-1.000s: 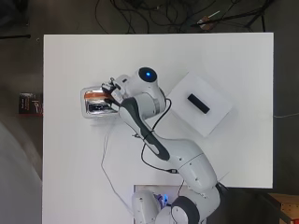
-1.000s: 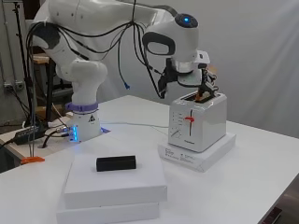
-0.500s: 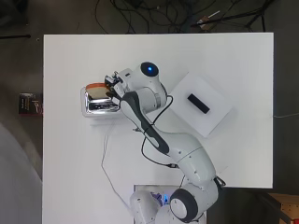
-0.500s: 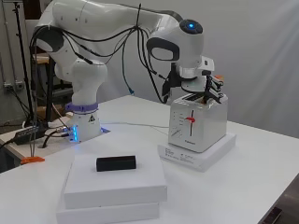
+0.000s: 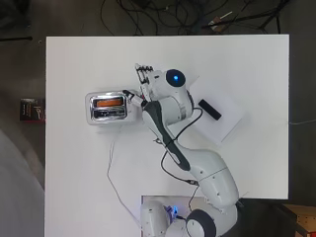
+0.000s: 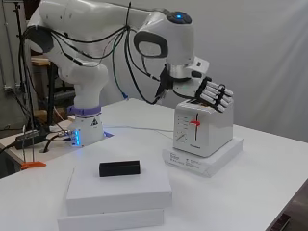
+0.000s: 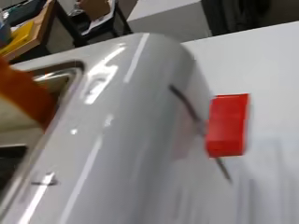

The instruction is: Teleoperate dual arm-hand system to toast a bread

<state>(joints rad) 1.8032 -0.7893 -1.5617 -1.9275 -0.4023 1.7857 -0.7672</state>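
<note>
Toaster [image 6: 202, 130]: on a flat white base near the tabletop [image 5: 247, 54] edge, bread [image 5: 108, 102] sunk in one slot.
Hand [image 6: 209, 94]: I hold it beside the toaster top, fingers straight and released, gripping nothing.
Change: I've drawn the hand off the slots, where it sat a second ago.
Look: shiny white body, red lever [image 7: 227, 123] on its side.

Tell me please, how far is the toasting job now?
Done: the bread sits in one slot of the toaster. In hand: the hand hovers open beside the toaster top, holding nothing. Left: the red lever seems near the top of its slit, so it probably must be pushed down.
</note>
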